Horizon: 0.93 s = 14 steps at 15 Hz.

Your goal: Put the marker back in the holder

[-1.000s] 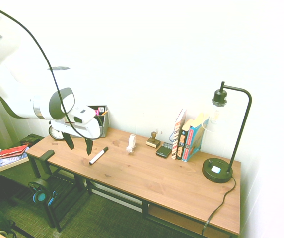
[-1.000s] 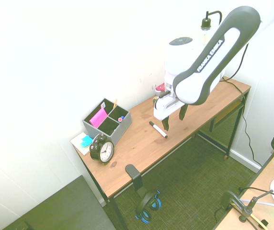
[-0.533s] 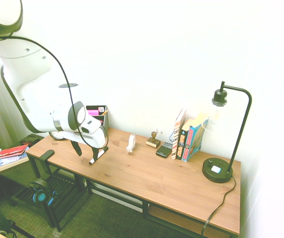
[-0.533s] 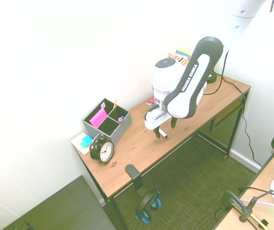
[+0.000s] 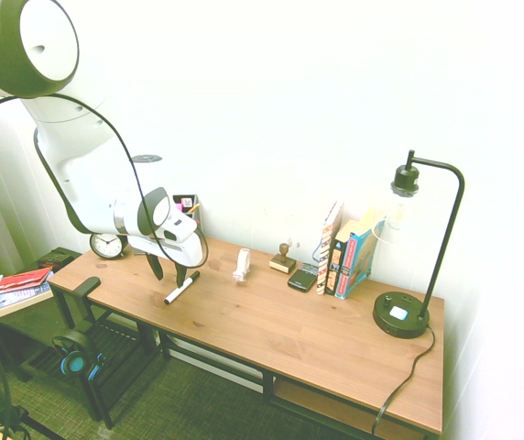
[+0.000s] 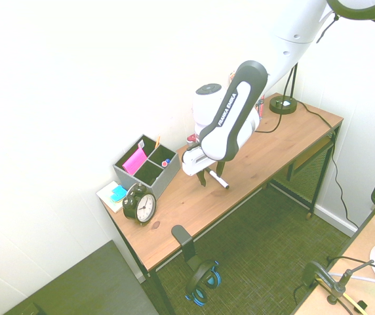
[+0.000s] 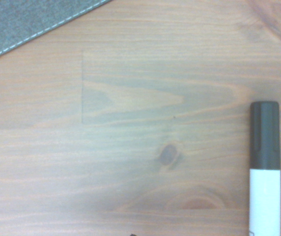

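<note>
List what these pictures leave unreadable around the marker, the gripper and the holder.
- Marker: in the wrist view the picture's bottom edge cuts off its white barrel; in the second exterior view the gripper covers one end.
- Gripper: fingers down beside the marker, but both exterior views are too small to show contact.
- Holder: in the first exterior view the arm hides most of it; its contents are too small to identify.
</note>
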Tool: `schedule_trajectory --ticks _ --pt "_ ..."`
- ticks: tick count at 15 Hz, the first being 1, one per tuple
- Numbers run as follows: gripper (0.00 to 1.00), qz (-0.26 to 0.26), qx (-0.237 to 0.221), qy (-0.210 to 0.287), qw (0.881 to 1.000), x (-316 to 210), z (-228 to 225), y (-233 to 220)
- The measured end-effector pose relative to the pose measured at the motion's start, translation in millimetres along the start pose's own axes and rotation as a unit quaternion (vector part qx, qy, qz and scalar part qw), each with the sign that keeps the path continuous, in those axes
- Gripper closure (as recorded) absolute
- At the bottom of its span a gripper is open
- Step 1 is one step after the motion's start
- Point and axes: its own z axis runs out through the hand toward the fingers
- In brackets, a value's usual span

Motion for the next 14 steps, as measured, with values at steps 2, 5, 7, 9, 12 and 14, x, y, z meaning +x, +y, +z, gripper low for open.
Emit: schedule_trajectory --ticks 2,5,7,9,12,14 --pt "1.00 -0.004 0.000 -0.002 1.000 -1 1 0" --pt "1.00 -0.001 -0.005 -0.003 1.000 6 3 6" --pt "1.00 -0.002 -0.010 -0.005 1.000 8 8 10" --pt "1.00 -0.004 -0.014 -0.008 1.000 6 15 13" --pt "1.00 -0.004 -0.013 -0.009 1.000 5 15 12" --pt "1.00 0.000 -0.013 -0.011 1.000 5 15 12"
